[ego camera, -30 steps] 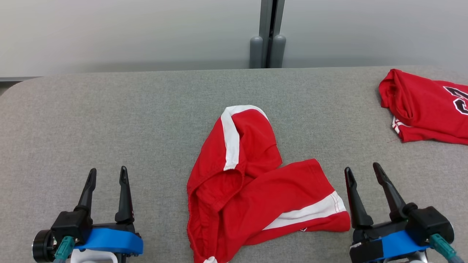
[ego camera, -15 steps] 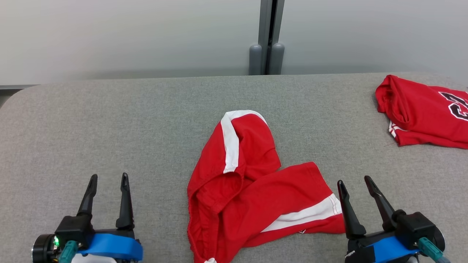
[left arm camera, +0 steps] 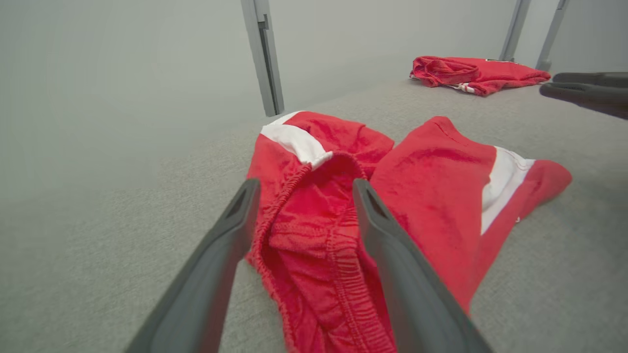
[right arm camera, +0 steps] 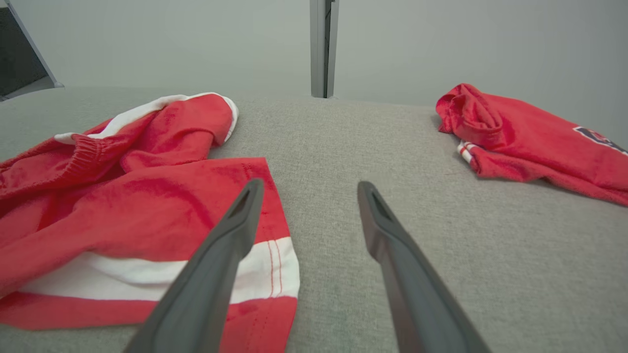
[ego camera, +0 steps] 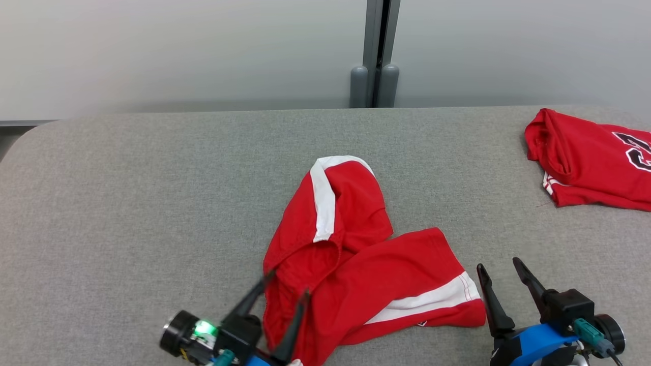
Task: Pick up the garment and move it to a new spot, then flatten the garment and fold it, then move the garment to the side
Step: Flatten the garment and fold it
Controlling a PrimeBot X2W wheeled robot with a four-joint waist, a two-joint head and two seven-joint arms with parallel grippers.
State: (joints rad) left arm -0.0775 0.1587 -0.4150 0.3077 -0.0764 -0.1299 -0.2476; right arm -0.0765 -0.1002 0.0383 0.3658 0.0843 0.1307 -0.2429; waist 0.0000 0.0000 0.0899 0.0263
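Red crumpled shorts [ego camera: 356, 259], white stripes, ribbed waistband, grey felt table [ego camera: 127, 203]

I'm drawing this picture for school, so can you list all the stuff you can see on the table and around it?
shorts: one, red with white stripes, crumpled mid-table.
shirt: one, red with dark print, bundled at the table's far right.
table: one, grey and cloth-covered, under both garments.
post: one, grey, on the pale wall behind.
left claw: one, dark, open, at the shorts' waistband.
right claw: one, dark, open, beside the shorts' striped leg end.
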